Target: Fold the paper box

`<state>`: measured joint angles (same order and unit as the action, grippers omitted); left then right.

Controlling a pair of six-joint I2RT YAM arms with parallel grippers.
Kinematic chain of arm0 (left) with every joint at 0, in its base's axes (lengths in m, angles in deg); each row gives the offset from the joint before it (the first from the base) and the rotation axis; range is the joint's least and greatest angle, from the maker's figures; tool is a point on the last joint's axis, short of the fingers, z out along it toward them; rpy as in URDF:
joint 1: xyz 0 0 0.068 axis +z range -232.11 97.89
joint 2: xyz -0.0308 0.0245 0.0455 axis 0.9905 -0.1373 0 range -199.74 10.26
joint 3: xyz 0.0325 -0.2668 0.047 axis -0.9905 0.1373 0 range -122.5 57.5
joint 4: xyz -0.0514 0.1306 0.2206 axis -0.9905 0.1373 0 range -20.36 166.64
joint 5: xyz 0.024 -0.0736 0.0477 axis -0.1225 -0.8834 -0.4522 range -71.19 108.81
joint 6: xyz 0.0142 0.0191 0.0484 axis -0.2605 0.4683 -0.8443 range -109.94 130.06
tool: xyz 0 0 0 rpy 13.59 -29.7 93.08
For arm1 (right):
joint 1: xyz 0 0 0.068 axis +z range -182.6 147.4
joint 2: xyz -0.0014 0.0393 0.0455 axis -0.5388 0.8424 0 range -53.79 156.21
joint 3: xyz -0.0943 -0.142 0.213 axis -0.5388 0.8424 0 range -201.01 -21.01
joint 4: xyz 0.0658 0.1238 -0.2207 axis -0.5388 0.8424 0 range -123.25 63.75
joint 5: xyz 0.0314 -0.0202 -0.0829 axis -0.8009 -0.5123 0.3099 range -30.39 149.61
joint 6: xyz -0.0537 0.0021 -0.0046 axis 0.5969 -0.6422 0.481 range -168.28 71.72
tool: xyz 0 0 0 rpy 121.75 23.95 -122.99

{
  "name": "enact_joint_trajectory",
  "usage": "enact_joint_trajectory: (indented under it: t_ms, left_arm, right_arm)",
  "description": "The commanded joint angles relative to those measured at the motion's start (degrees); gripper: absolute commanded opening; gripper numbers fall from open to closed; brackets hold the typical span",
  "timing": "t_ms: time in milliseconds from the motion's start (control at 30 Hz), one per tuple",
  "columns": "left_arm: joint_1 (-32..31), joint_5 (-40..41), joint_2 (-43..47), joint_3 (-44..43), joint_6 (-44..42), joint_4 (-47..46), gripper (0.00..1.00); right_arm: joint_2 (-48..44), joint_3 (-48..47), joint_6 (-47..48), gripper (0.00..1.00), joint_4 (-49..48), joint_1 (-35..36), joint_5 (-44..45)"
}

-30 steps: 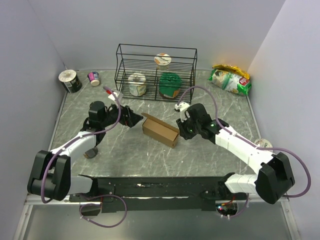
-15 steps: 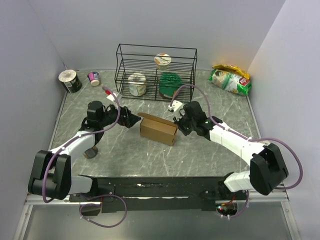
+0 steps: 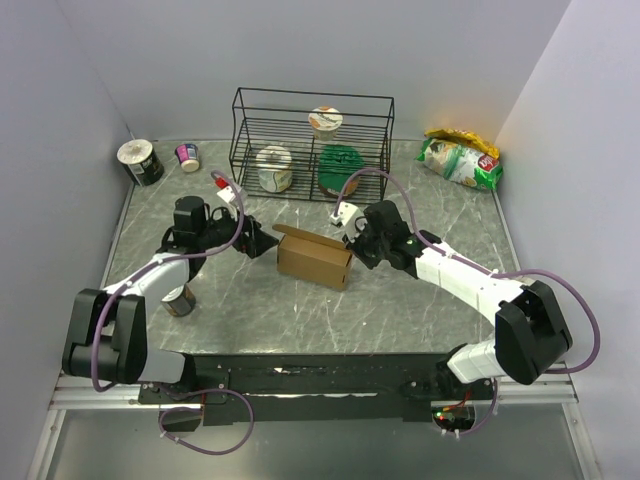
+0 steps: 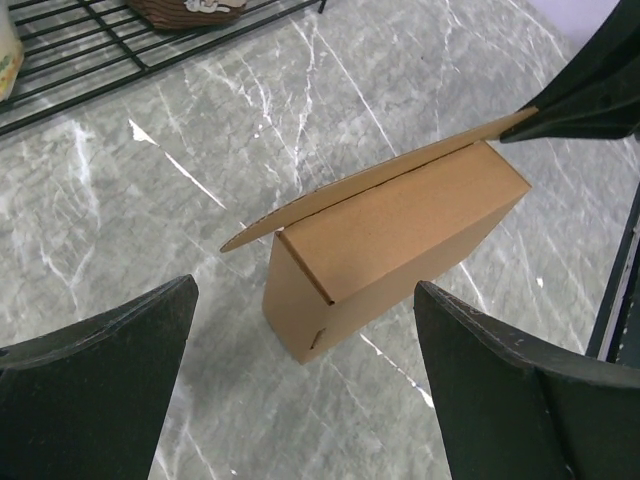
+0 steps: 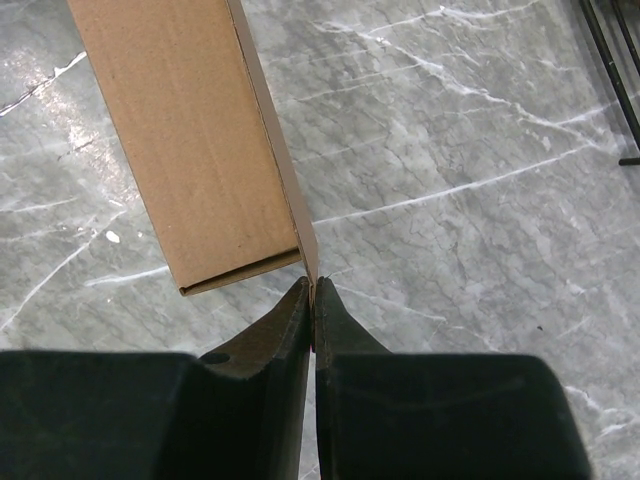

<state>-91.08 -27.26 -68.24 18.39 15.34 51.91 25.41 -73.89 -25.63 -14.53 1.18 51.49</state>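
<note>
Cardboard is sitting pinched between my right gripper's (image 5: 313, 288) closed jaws. The wrist view is showing them clamping the thin edge of the paper box's (image 5: 190, 130) lifted lid flap (image 5: 283, 170), a contact the overhead view is hiding. My left gripper (image 3: 262, 243) is gaping wide just off the box's left end, touching nothing. The box is resting mid-surface (image 3: 400, 300), in front of the wire rack (image 3: 310, 130).

No legible text, labels, brands or numbers anywhere. Plain, unprinted brown paper box (image 3: 314, 259). Print on green snack bag (image 3: 458, 160) too small to read.
</note>
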Motion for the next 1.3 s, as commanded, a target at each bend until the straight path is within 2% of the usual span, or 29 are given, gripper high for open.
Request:
enact_joint_trajectory:
  t_ms: [0, 67, 467, 767, 800, 900, 933, 1033, 1267]
  left_arm:
    - [0.2, -3.3, -2.0, -3.0, -4.7, 0.4, 0.96]
    - [0.2, -2.9, -3.5, -3.7, -7.2, 1.2, 0.96]
    - [-1.0, -2.4, -6.2, -5.9, -7.2, -1.4, 0.96]
    - [-4.9, 0.8, -10.5, -11.2, -11.0, 3.3, 0.99]
    - [-5.2, 1.3, -10.6, -11.4, -11.0, 4.3, 0.97]
    - [-5.5, 4.0, -10.5, -11.8, -10.9, 5.7, 0.85]
    - [-5.8, 5.3, -10.3, -11.3, -10.7, 5.7, 0.77]
    - [-6.4, 7.0, -9.7, -10.7, -10.3, 5.6, 0.66]
    - [-7.7, 14.2, -7.5, -9.5, -9.5, 6.2, 0.62]
  right_arm:
    - [-0.4, -2.3, 1.4, 0.11, 0.4, 0.1, -1.4]
    - [-0.6, -2.3, 1.3, 0.11, 0.4, 0.1, -1.7]
    - [-1.7, -3.4, 1.8, 0.11, 2.2, 0.1, -3.0]
    - [-1.9, -3.6, 1.8, 0.11, 2.5, 0.2, -3.3]
    - [-1.8, -3.7, 1.7, 0.11, 2.7, 0.1, -3.0]
    - [-1.8, -3.8, 1.1, 0.11, 2.7, 0.1, -2.3]
    - [-1.8, -3.9, 1.0, 0.11, 2.6, 0.1, -2.0]
    - [-1.6, -4.2, 0.4, 0.11, 2.9, 0.1, -0.8]
    - [-1.8, -4.5, -0.1, 0.11, 2.9, 0.1, 1.3]
